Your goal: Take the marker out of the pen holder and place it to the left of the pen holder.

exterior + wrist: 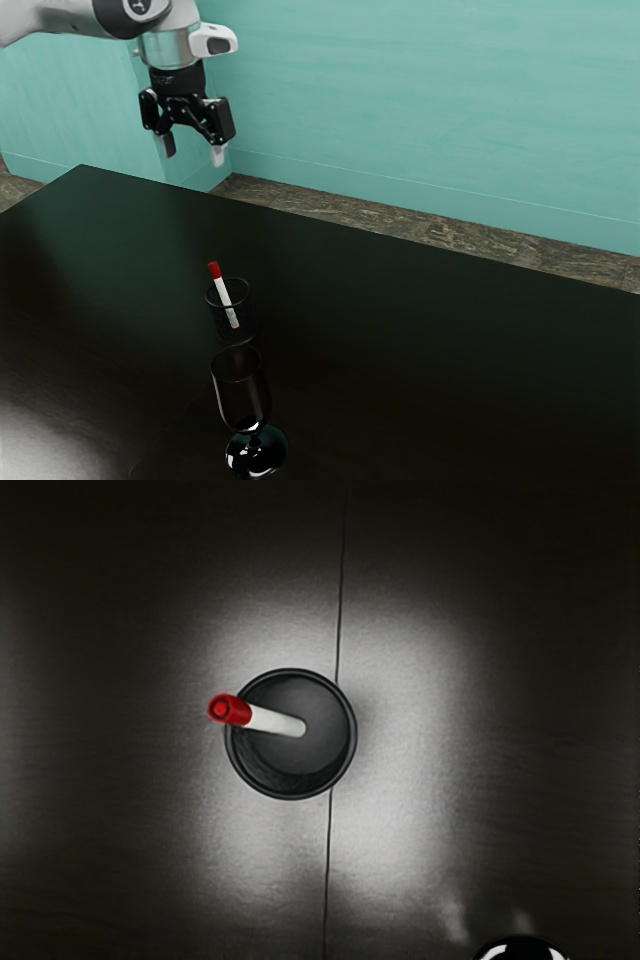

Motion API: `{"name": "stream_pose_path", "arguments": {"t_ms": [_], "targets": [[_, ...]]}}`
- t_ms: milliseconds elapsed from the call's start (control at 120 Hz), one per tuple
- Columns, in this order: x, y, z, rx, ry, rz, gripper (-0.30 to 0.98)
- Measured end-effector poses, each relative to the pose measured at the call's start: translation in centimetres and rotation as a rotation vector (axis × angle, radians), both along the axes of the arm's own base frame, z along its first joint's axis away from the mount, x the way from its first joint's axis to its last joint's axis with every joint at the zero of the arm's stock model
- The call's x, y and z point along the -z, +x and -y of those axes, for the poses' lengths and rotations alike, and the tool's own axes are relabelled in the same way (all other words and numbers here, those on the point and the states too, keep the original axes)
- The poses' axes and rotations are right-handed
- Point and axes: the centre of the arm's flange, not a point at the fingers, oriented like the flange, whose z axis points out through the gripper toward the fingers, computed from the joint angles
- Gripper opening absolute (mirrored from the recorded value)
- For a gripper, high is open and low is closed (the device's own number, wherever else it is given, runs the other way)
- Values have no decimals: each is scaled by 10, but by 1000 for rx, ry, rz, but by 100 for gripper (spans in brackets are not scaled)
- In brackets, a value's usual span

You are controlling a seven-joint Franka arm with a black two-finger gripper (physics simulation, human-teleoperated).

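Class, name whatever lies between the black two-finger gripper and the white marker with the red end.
Nothing but open air: the exterior view shows no object between the gripper and the marker.

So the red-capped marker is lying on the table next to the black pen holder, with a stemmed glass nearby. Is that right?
Not quite: the red-capped marker leans inside the black pen holder, as both views show. The stemmed glass is indeed nearby.

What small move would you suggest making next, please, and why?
I would probably lower the open fingers toward the red cap of the marker: they hang high and empty, and the cap stands above the rim of the pen holder.
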Motion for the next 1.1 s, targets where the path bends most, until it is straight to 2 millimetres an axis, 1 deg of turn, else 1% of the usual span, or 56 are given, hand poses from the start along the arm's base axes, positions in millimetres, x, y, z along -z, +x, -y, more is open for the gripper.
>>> {"name": "stream_pose_path", "arguments": {"t_ms": [92, 175, 225, 267, 317, 350, 392, 425, 508, 550, 625, 675, 742, 775, 808, 858, 908, 958, 1050, 1100], "targets": [[-5, 0, 2, 4, -4, 13, 69], [-4, 1, 2, 3, -5, 13, 69], [2, 0, 2, 2, -5, -1, 69], [10, -7, 2, 2, -2, -18, 69], [29, -25, 3, 4, 2, -48, 69], [45, -32, 4, 7, 5, -68, 69], [70, -36, 6, 11, 6, -92, 69], [84, -36, 8, 14, 7, -97, 69], [120, -22, 11, 23, 6, -103, 69], [143, -13, 12, 25, 4, -111, 69], [170, 2, 11, 23, -1, -106, 69], [189, 16, 6, 7, -11, -99, 69], [204, 35, 3, -23, -41, -79, 69], [211, 40, -6, -56, -65, -79, 69], [211, 43, -21, -98, -86, -76, 69], [211, 44, -48, -169, -114, -74, 68], [211, 41, -68, -222, -136, -81, 69], [213, 37, -80, -256, -151, -100, 69], [218, 32, -93, -290, -169, -130, 69], [228, 36, -96, -295, -171, -148, 69]]}}
